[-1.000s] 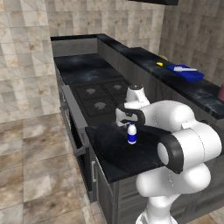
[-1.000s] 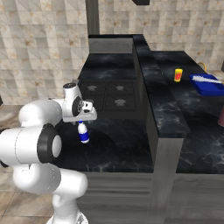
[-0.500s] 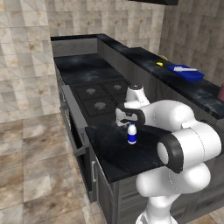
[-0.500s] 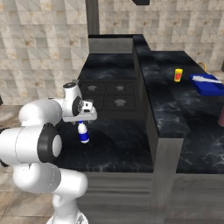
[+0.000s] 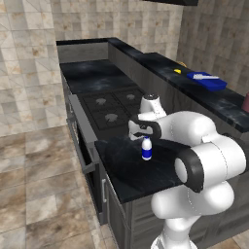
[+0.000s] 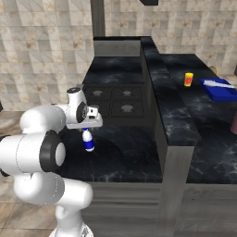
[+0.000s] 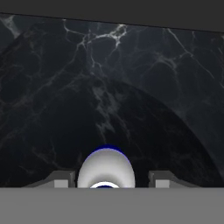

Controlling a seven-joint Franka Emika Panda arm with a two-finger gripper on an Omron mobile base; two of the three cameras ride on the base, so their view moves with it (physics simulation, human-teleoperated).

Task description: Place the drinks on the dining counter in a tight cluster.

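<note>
Our pincer [image 5: 145, 137] hung straight down over the small white bottle with the blue label [image 5: 146, 149] in the left base view, its fingers reaching down around the bottle's cap. The bottle stood upright on the low black counter [image 5: 131, 170] just in front of the stove burners [image 5: 111, 107]. Beyond the raised ledge we saw the dining counter [image 5: 214, 99], carrying a blue tray [image 5: 207, 81] with a yellow thing beside it. A dark red shape [image 5: 245, 102] showed at the right edge, too cropped for us to name. Our own white forearm bulked large between the camera and that far counter.

From the right base view, we saw the pincer [image 6: 87, 129] set over the same bottle [image 6: 87, 141], which stood alone on the low counter [image 6: 125, 152] with bare marble around it. The grey step of the dining counter [image 6: 176, 120] rose between the bottle and the far surface. Over there stood a yellow-orange cup [image 6: 188, 79] and the blue tray [image 6: 220, 88], well apart from the bottle.

Through the hand view, we looked down on the bottle's white shoulder [image 7: 106, 169], with one fingertip [image 7: 61, 180] on each side of it. A narrow gap showed at both sides, so the jaws stood partly open, and we could not tell whether they had hold of the bottle.
</note>
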